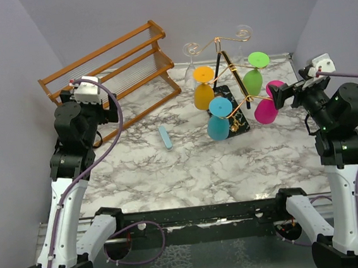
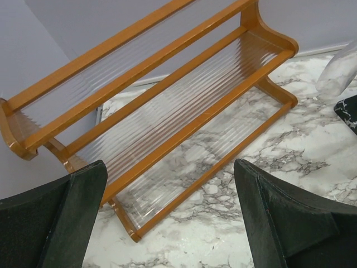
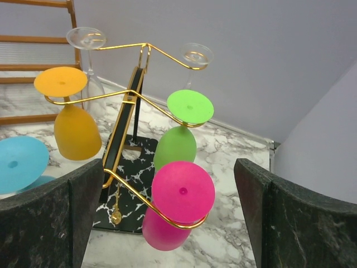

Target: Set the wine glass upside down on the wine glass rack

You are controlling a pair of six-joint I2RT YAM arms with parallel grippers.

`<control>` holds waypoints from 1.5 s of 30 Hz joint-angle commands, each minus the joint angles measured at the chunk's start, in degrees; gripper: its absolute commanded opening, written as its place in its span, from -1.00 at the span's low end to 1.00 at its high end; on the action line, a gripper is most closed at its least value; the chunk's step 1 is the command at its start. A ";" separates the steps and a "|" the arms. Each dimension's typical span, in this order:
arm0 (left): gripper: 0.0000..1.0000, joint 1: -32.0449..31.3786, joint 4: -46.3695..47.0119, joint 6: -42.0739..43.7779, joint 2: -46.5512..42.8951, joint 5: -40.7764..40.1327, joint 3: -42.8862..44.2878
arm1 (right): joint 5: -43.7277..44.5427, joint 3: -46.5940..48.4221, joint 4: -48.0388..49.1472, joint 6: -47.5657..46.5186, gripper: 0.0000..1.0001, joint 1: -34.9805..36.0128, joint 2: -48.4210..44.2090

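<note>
Both grippers wide open, nothing held; left gripper (image 2: 170, 184) has its fingers (image 2: 56, 223) spread full, only the wooden slatted rack (image 2: 167, 106) and marble table (image 1: 189, 171) showing between them; right gripper (image 3: 167, 184) same, fingers (image 3: 295, 223) spread and empty, facing the wine glass rack (image 3: 124, 131) from its 3 o'clock side; counts: 1 wine glass rack, about 2 o'clock from table centre in the top view, black white-veined base flat on the marble, slanted black post, curly gold wire arms; 6 wine glasses hang on it, all foot up and bowl down, 4 coloured and 2 clear; around the post in the top view: orange glass (image 1: 203, 97) at 9 o'clock, blue glass (image 1: 218, 127) at 7 o'clock, pink glass (image 1: 265, 110) at 4 o'clock, green glass (image 1: 253, 81) at 2 o'clock, first clear glass (image 1: 189, 50) at 10 o'clock, second clear glass (image 1: 242, 34) at 1 o'clock; pink glass is the nearest one to the right gripper, just beside it but apart; cannot tell whether the first clear glass's bowl touches the table; no glass lies loose on the table; 1 wooden slatted rack, three tiers, at 10 o'clock of the table, left gripper above its front edge; 1 small pale-blue oblong (image 1: 165, 136) lying flat near table centre, slightly toward 9 o'clock, well apart from both grippers.
</note>
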 commanded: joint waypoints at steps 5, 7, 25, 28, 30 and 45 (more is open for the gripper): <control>0.98 2.41 -3.09 -1.01 -0.44 2.79 3.60 | 0.34 0.37 -2.97 0.81 0.99 -0.63 -0.28; 0.98 2.46 -2.67 -0.88 -0.33 2.54 3.27 | 0.23 -0.16 -3.24 0.70 0.99 -0.63 -0.73; 0.98 2.56 -3.31 -1.26 -1.35 3.25 2.77 | -2.03 -0.48 -3.95 0.13 0.99 -0.80 -0.98; 0.98 2.53 -3.55 -1.14 -1.67 3.72 2.75 | -2.35 -0.90 -3.93 -0.06 0.99 -0.80 -1.19; 0.98 2.58 -3.53 -1.05 -1.53 3.34 2.70 | -1.87 -0.66 -4.08 -0.05 0.99 -0.86 -1.01; 0.98 2.59 -3.14 -0.71 -2.13 3.67 1.38 | -3.06 -1.22 -3.84 -0.07 0.99 -0.98 -1.28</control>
